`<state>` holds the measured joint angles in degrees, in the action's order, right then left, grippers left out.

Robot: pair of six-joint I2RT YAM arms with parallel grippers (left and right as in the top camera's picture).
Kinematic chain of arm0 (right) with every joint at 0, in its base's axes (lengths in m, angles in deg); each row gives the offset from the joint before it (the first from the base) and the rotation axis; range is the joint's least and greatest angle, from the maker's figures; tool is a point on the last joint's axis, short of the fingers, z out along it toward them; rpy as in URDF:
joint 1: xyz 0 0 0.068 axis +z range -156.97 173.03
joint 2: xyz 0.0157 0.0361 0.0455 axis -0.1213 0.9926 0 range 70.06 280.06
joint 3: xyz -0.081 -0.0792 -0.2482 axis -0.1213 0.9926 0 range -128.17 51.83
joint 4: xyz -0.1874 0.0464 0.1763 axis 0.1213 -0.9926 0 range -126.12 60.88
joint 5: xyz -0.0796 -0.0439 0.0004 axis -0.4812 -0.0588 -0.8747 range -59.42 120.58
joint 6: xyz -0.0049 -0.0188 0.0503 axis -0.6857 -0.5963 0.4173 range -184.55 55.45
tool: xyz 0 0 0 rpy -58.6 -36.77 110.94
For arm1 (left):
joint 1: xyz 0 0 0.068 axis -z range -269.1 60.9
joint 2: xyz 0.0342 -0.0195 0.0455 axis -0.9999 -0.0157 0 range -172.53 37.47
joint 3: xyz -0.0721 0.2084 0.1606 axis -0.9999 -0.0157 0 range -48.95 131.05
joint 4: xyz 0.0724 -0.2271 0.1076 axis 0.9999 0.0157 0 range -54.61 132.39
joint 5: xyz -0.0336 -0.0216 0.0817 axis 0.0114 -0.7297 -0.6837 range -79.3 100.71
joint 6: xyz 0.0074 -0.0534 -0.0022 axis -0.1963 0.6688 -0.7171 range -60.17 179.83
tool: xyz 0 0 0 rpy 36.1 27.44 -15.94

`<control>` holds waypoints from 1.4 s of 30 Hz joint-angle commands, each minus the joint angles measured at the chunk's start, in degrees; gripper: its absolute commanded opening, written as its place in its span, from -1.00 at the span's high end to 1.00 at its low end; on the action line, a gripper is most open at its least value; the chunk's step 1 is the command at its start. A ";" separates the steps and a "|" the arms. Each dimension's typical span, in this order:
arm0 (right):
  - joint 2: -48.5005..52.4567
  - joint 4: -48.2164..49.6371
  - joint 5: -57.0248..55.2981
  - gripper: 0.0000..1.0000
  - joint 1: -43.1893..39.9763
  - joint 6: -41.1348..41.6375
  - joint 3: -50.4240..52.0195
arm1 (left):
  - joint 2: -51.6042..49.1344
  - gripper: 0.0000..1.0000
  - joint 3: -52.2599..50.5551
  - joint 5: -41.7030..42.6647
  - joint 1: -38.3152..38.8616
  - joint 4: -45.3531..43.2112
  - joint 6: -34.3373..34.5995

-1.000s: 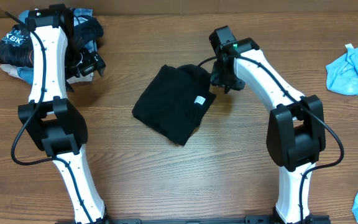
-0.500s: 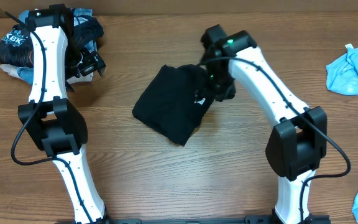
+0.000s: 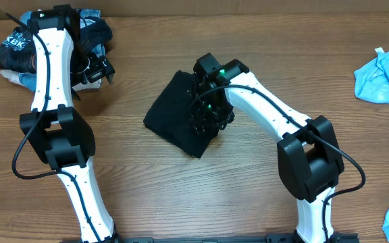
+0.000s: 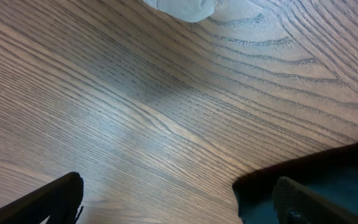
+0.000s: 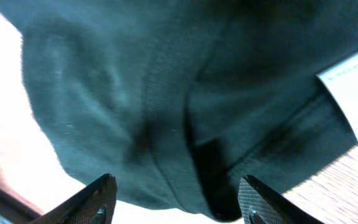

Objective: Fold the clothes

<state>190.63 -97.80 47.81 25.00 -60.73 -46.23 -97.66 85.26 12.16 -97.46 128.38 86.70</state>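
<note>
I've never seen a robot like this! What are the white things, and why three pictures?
The white things are two robot arms at a wooden table. Each ends in a gripper: two fingers that pinch. One picture comes from a camera above; the others from small cameras on the wrists, showing the fingers close up. On the table lie a black T-shirt, a heap of clothes by the left arm, and blue cloth at the right. The right gripper is open over the T-shirt; the left gripper is open over bare wood. Neither holds anything.
</note>
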 commanded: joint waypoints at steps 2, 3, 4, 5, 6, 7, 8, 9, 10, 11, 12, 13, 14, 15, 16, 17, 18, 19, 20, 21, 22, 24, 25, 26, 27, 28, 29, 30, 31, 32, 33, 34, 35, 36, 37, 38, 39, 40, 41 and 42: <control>-1.84 1.20 3.28 -0.31 0.35 -0.87 0.26 | 0.13 -1.00 -0.35 0.26 -0.24 -0.02 0.15; -1.81 1.38 3.41 -0.29 0.46 -0.87 0.26 | 0.13 -1.00 -0.35 0.26 -0.24 0.00 0.15; -1.79 1.53 3.45 -0.24 0.48 -0.87 0.26 | 0.13 -1.00 -0.35 0.26 -0.24 0.00 0.13; -1.73 1.57 3.45 -0.22 0.57 -0.87 0.26 | 0.13 -1.00 -0.35 0.24 -0.24 0.00 0.13; -1.62 1.60 3.45 -0.22 0.66 -0.87 0.26 | 0.13 -1.00 -0.35 0.22 -0.24 0.00 0.13; -1.53 1.57 3.45 -0.21 0.68 -0.87 0.26 | 0.13 -1.00 -0.35 0.22 -0.24 0.00 0.13; -1.31 1.57 3.45 -0.22 0.76 -0.85 0.33 | 0.13 -1.00 -0.35 0.22 -0.24 -0.02 0.13; -1.14 1.53 3.48 -0.22 0.83 -0.85 0.37 | 0.13 -1.00 -0.35 0.22 -0.24 -0.02 0.13; -0.96 1.53 3.48 -0.22 0.92 -0.85 0.46 | 0.13 -1.00 -0.35 0.22 -0.24 -0.02 0.13; -0.92 1.60 3.52 -0.21 1.05 -0.85 0.68 | 0.13 -1.00 -0.35 0.22 -0.24 -0.02 0.13; -0.92 1.77 3.87 -0.17 1.22 -0.83 1.09 | 0.13 -1.00 -0.35 0.22 -0.24 -0.02 0.13; -0.92 1.90 4.37 -0.10 1.36 -0.83 1.38 | 0.13 -1.00 -0.35 0.22 -0.24 -0.02 0.13; -0.92 2.03 5.60 0.01 1.57 -0.81 1.66 | 0.13 -1.00 -0.35 0.22 -0.24 -0.02 0.13; -0.92 2.10 6.78 0.07 1.75 -0.81 1.84 | 0.13 -1.00 -0.35 0.22 -0.24 -0.04 0.13; -0.92 2.25 7.98 0.10 1.92 -0.70 2.03 | 0.13 -1.00 -0.35 0.24 -0.24 -0.04 0.15; -0.92 2.25 8.57 0.13 2.12 -0.61 2.10 | 0.13 -1.00 -0.35 0.24 -0.24 -0.07 0.15; -0.92 2.23 8.59 0.18 2.36 -0.61 2.10 | 0.13 -1.00 -0.35 0.24 -0.24 -0.07 0.15; -0.92 2.23 8.55 0.24 2.54 -0.61 2.10 | 0.13 -1.00 -0.35 0.24 -0.24 -0.07 0.15; -0.92 2.25 8.57 0.38 2.82 -0.61 2.10 | 0.13 -1.00 -0.35 0.24 -0.24 -0.02 0.13; -0.92 2.23 8.57 0.46 2.99 -0.61 2.10 | 0.13 -1.00 -0.35 0.22 -0.24 -0.02 0.13; -0.92 2.21 8.55 0.52 3.13 -0.59 2.10 | 0.13 -1.00 -0.35 0.22 -0.24 0.00 0.11; -0.92 2.25 7.98 0.52 3.26 -0.61 2.10 | 0.13 -1.00 -0.35 0.20 -0.24 0.00 0.11; -0.92 2.32 7.17 0.49 3.23 -0.57 2.08 | 0.13 -1.00 -0.35 0.20 -0.24 0.00 0.11; -0.92 2.45 5.68 0.43 3.23 -0.24 2.01 | 0.13 -1.00 -0.35 0.20 -0.24 0.00 0.11; -0.92 2.45 3.74 0.38 3.17 0.31 1.84 | 0.13 -1.00 -0.35 0.20 -0.24 -0.02 0.11; -0.94 2.43 1.70 0.35 2.95 0.70 1.60 | 0.13 -1.00 -0.35 0.15 -0.24 -0.02 0.11; -0.96 2.36 0.02 0.29 2.64 0.68 1.22 | 0.13 -1.00 -0.35 0.02 -0.24 -0.02 0.11; -1.01 2.34 -1.29 0.24 2.32 0.66 0.85 | 0.13 -1.00 -0.35 0.00 -0.24 -0.04 0.11; -1.01 2.34 -2.27 0.14 1.99 0.63 0.42 | 0.13 -1.00 -0.35 0.00 -0.24 -0.04 0.11; -1.01 2.34 -2.95 -0.01 1.60 0.28 -0.13 | 0.13 -1.00 -0.35 0.00 -0.24 -0.07 0.11; -1.01 2.34 -3.28 -0.13 1.25 -0.90 -0.44 | 0.13 -1.00 -0.35 -0.04 -0.24 -0.07 0.11; -1.01 2.34 -3.30 -0.26 0.87 -2.34 -0.55 | 0.13 -1.00 -0.35 -0.15 -0.24 -0.07 0.11; -1.01 2.36 -3.34 -0.39 0.59 -3.34 -0.55 | 0.13 -1.00 -0.35 -0.24 -0.24 -0.04 0.09; -0.98 2.36 -3.37 -0.44 0.28 -4.33 -0.55 | 0.13 -1.00 -0.35 -0.22 -0.24 -0.04 -0.07; -0.98 2.38 -3.82 -0.50 -0.13 -4.55 -0.55 | 0.13 -1.00 -0.35 -0.26 -0.24 -0.04 -0.09; -0.98 2.40 -3.93 -0.52 -0.48 -5.03 -0.55 | 0.13 -1.00 -0.35 -0.31 -0.24 -0.04 -0.07; -0.98 2.40 -3.91 -0.53 -0.74 -5.22 -0.55 | 0.13 -1.00 -0.35 -0.39 -0.24 -0.07 -0.07; -0.98 2.38 -3.87 -0.54 -1.01 -5.38 -0.55 | 0.13 -1.00 -0.35 -0.39 -0.24 -0.07 -0.07; -0.96 2.27 -3.63 -0.54 -1.27 -5.40 -0.46 | 0.13 -1.00 -0.35 -0.39 -0.24 -0.07 -0.07; -0.94 2.47 -1.99 -0.50 -1.29 -5.66 0.20 | 0.13 -1.00 -0.35 -0.39 -0.24 -0.07 -0.07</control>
<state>190.63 -95.66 44.90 24.08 -64.62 -44.97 -97.68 85.26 12.16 -97.46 128.38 86.70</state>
